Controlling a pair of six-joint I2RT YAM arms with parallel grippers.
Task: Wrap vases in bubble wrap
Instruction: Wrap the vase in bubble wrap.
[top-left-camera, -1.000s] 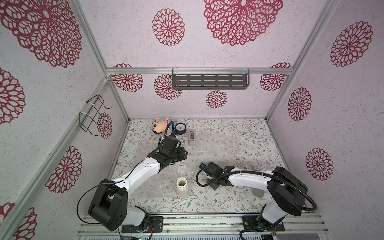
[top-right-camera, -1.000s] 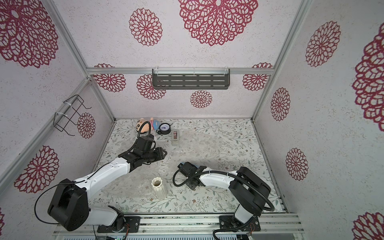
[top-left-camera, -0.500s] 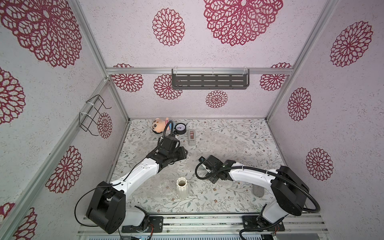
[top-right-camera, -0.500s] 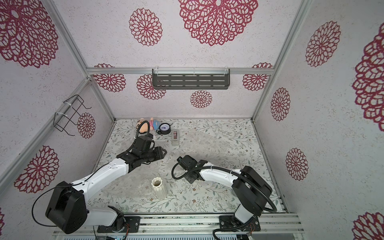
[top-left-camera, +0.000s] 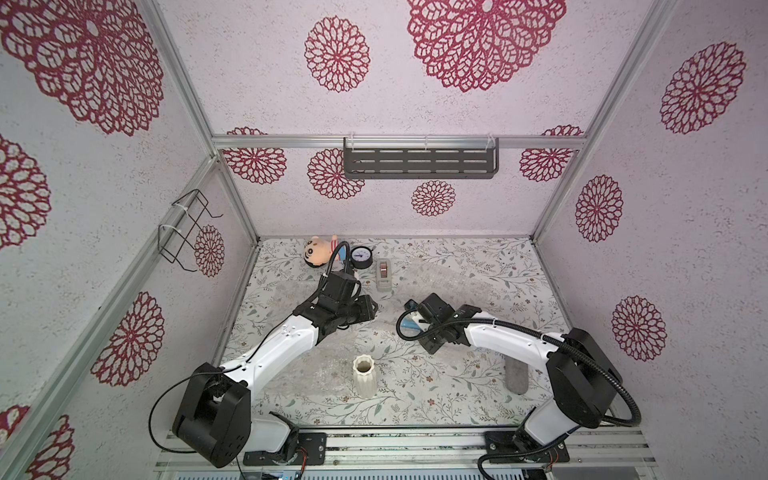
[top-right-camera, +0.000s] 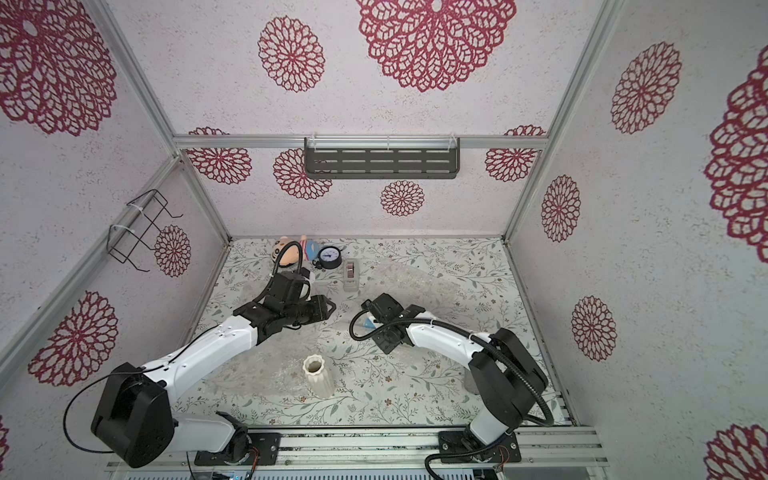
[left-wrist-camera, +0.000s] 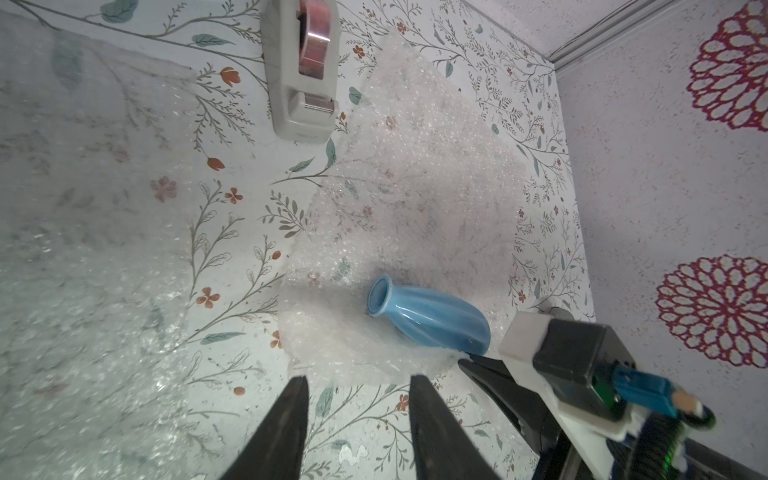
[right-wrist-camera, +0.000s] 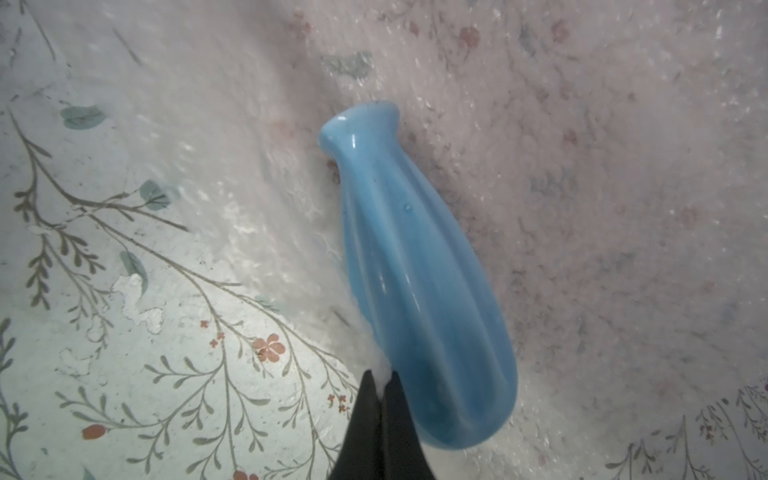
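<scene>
The light blue ribbed ceramic vase (right-wrist-camera: 415, 270) lies on its side on a clear bubble wrap sheet (left-wrist-camera: 415, 187) mid-table. The right gripper (right-wrist-camera: 380, 380) pinches that sheet's edge tight beside the vase's base. The left gripper (left-wrist-camera: 358, 377) hangs spread and empty nearby. The cream-white ribbed vase (top-left-camera: 364, 376) stands upright near the table's front edge.

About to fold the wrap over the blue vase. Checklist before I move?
1. Blue vase lying on its side on the bubble wrap sheet: ok.
2. Right gripper shut on the sheet's edge by the vase's base: ok.
3. Left gripper open and empty, beside the sheet's edge: ok.
4. Tape dispenser clear of the sheet: cannot tell, it sits at the edge.
5. Cream vase upright, apart from both arms: ok.
</scene>
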